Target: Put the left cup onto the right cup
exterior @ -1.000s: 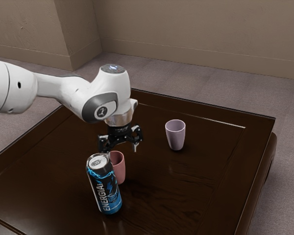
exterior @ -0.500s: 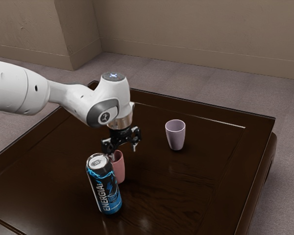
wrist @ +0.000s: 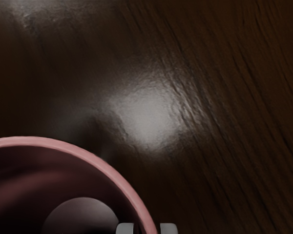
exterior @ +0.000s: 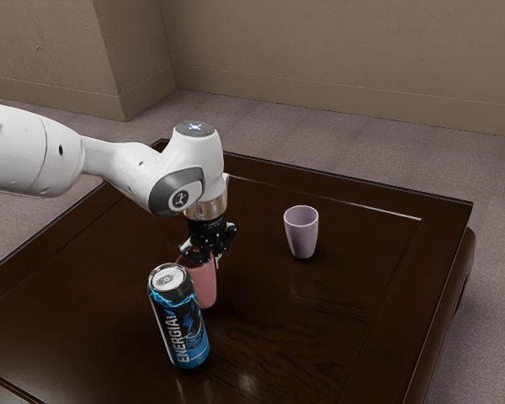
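**Gripper (exterior: 204, 252) pinching pink cup (exterior: 205, 286) at the rim**

Fingers (wrist: 125, 228) narrow, one inside and one outside the cup wall, clamped on it. Pink cup slightly above table (exterior: 345, 320), just beside energy can (exterior: 178, 318). Lilac cup (exterior: 301, 231) well apart, toward the exterior view's right.

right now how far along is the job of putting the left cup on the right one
Early stage. Done: the gripper is down at the pink plastic cup, fingers closed on its wall from both sides. In hand: that grasp; the cup is just above the dark wooden table, lift only begun. Left: lift it past the blue energy drink can, carry it to the lilac plastic cup, set it on top.
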`<act>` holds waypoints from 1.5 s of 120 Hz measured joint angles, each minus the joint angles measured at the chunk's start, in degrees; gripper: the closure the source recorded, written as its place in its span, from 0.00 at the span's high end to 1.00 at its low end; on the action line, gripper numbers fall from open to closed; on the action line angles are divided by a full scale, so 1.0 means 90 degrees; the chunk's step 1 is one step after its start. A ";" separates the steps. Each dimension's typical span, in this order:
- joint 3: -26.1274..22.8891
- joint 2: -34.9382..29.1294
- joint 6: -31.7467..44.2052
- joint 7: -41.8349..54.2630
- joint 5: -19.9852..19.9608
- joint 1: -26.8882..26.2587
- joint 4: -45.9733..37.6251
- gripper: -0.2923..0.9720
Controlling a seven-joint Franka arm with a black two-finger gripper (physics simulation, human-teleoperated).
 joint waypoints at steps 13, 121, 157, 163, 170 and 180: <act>0.0000 -0.0069 -0.0131 -0.0020 0.0007 -0.0006 0.0098 0.18; -0.1867 0.2576 -0.3705 0.2092 0.0823 -0.0150 0.7049 0.15; -0.2173 0.3196 -0.3397 0.2572 0.1466 -0.0400 0.7462 0.15; -0.2185 0.3230 -0.3284 0.2636 0.1527 -0.0417 0.7463 0.15; -0.2192 0.3278 -0.3152 0.2709 0.1575 -0.0426 0.7464 0.15; -0.2187 0.3342 -0.2985 0.2812 0.1612 -0.0427 0.7450 0.15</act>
